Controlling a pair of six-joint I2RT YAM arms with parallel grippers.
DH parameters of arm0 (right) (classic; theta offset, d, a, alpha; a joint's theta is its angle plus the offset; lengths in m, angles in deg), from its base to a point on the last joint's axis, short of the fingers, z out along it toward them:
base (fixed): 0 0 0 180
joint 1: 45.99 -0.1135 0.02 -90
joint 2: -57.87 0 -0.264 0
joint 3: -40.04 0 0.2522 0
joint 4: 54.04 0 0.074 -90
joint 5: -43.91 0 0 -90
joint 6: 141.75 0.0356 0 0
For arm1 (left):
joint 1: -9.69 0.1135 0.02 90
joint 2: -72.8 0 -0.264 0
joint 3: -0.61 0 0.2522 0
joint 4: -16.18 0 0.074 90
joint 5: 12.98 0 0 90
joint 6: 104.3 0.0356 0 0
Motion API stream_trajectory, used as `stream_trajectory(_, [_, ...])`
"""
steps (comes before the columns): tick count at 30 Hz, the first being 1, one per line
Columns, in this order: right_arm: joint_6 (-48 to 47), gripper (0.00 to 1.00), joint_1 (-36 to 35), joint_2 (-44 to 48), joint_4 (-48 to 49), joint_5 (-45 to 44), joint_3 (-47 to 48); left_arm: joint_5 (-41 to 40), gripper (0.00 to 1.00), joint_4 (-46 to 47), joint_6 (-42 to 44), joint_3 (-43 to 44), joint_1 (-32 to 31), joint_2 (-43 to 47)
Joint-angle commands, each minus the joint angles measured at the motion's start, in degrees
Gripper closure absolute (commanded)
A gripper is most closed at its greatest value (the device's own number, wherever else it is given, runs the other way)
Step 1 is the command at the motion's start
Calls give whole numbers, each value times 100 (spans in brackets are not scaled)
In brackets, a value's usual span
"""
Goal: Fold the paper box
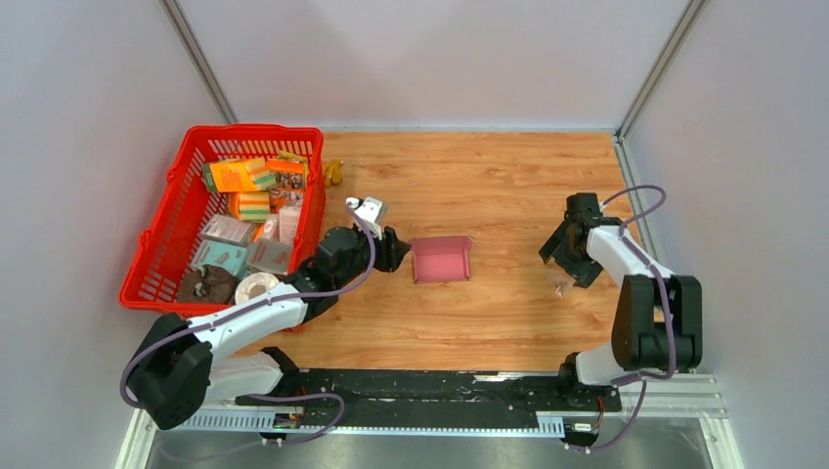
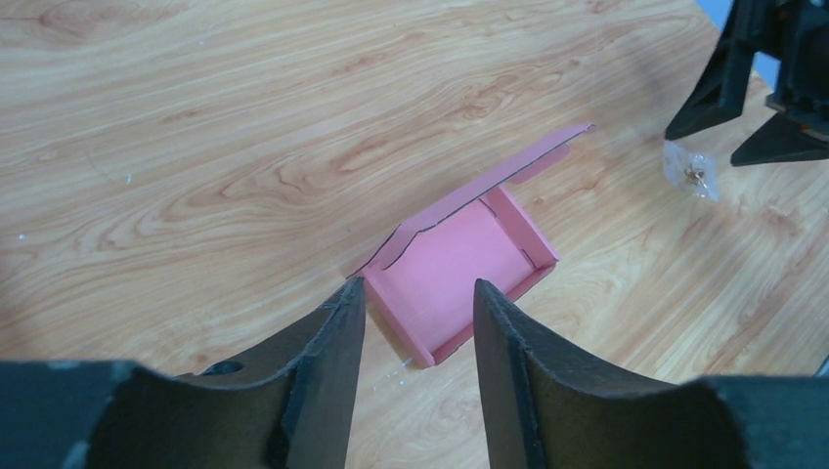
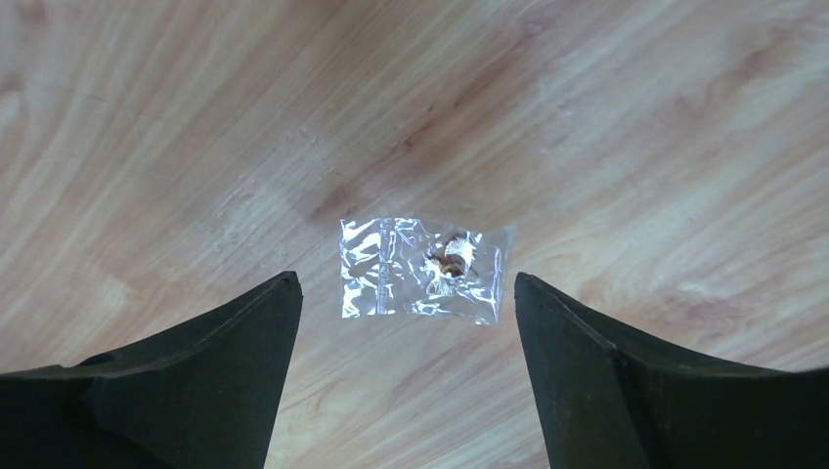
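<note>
This looks like a robotics lab test cell. A wood-grain tabletop (image 1: 469, 322) is boxed in on the left, far and right sides by plain pale panels (image 1: 430, 59), which are joined at the far corners by metal struts (image 1: 200, 59). Two white-and-black robot arms, left (image 1: 244, 318) and right (image 1: 626, 249), are bolted to a black rail (image 1: 440, 386) along the near edge, with purple cables (image 1: 640, 188) looping over them. A red plastic basket (image 1: 254, 128) of small printed packages sits at the far left

Gap between paper box (image 1: 441, 260) and bag (image 1: 560, 287); basket (image 1: 256, 129) possibly blocks left.
</note>
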Motion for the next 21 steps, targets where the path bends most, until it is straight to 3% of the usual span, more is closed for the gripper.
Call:
stream_trajectory(1, [-496,16,-14,-625,12,401,335,23,46,361,17,-75,-1,197])
stream_trajectory(15, [-514,20,-58,-819,-216,85,124,181,43,387,8,-92,-1,241])
stream_trajectory(21, [-558,35,-58,-890,161,506,10,172,43,387,8,-101,-1,250])
